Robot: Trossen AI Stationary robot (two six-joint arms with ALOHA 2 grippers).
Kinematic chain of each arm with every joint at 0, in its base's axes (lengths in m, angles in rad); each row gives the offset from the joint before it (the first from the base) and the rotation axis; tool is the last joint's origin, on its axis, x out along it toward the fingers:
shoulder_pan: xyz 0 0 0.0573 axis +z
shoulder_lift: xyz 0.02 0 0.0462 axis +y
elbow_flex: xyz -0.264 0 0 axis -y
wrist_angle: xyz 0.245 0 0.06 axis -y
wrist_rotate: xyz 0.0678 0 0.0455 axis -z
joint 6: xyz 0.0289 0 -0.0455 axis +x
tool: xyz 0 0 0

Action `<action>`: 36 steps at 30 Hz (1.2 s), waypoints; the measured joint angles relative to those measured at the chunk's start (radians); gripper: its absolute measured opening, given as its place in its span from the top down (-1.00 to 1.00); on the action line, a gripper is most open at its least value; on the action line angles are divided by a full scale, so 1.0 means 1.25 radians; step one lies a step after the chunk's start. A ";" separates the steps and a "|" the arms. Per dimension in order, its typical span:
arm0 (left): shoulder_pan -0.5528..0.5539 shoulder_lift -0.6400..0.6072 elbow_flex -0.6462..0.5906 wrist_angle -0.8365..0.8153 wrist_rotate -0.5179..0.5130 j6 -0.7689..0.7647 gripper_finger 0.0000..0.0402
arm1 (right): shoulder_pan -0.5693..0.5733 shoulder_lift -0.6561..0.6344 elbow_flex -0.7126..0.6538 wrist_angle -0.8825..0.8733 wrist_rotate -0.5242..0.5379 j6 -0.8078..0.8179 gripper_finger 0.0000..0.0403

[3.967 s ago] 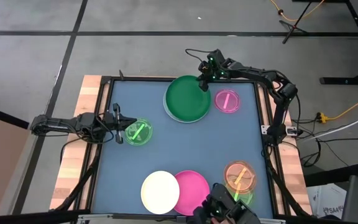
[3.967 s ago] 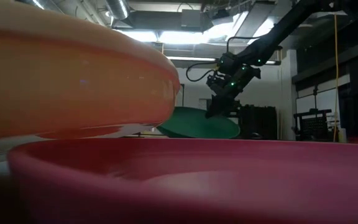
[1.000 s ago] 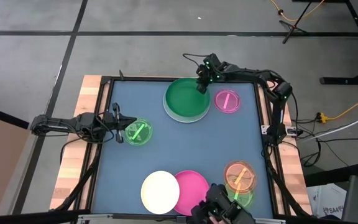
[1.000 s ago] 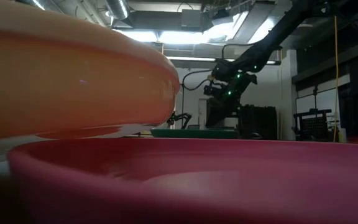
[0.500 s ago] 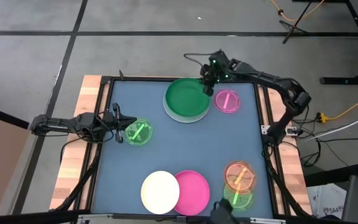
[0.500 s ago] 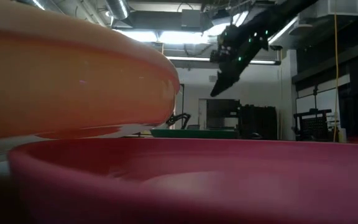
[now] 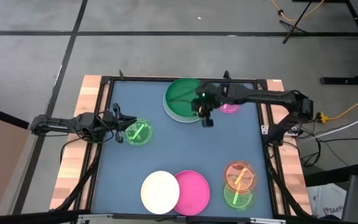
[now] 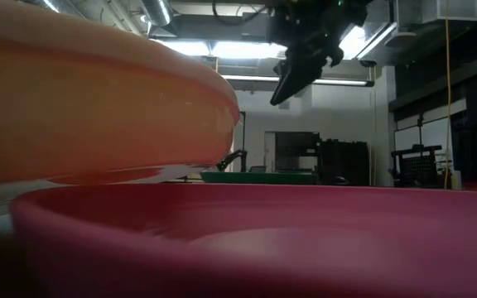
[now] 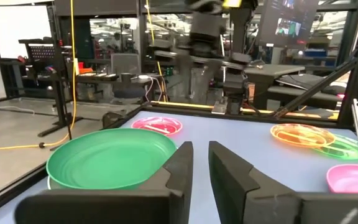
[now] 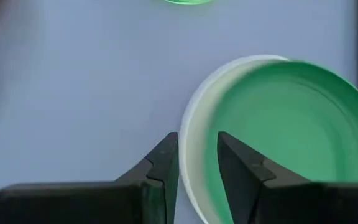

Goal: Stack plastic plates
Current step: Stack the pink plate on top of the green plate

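Right gripper (image 7: 205, 118) hovered empty, fingers slightly parted, between picks.
The dark green plate (image 7: 186, 98) sat on the pale plate (image 10: 194, 130) at upper centre; judging by position, the next move calls for choosing another plate while the left gripper (image 7: 118, 120), narrowly open, waited at left.

The blue table (image 7: 179, 155) carries eight plates, some stacked.

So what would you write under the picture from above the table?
Right gripper hangs empty beside the dark green plastic plate stacked on a pale plate, while the left gripper waits by the small green striped plate.
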 joint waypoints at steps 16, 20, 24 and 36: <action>0.000 0.000 0.000 0.000 0.000 0.000 0.77 | 0.254 0.004 0.000 -0.005 0.004 0.002 0.51; 0.000 0.000 0.000 0.000 0.000 0.000 0.77 | 0.292 0.007 0.000 -0.005 0.004 0.009 0.51; 0.000 0.000 0.000 0.000 0.000 0.000 0.77 | 0.314 0.010 0.000 -0.007 0.008 0.066 0.47; 0.000 0.000 0.000 0.000 0.000 0.000 0.77 | 0.339 0.023 0.000 -0.012 0.101 0.272 0.03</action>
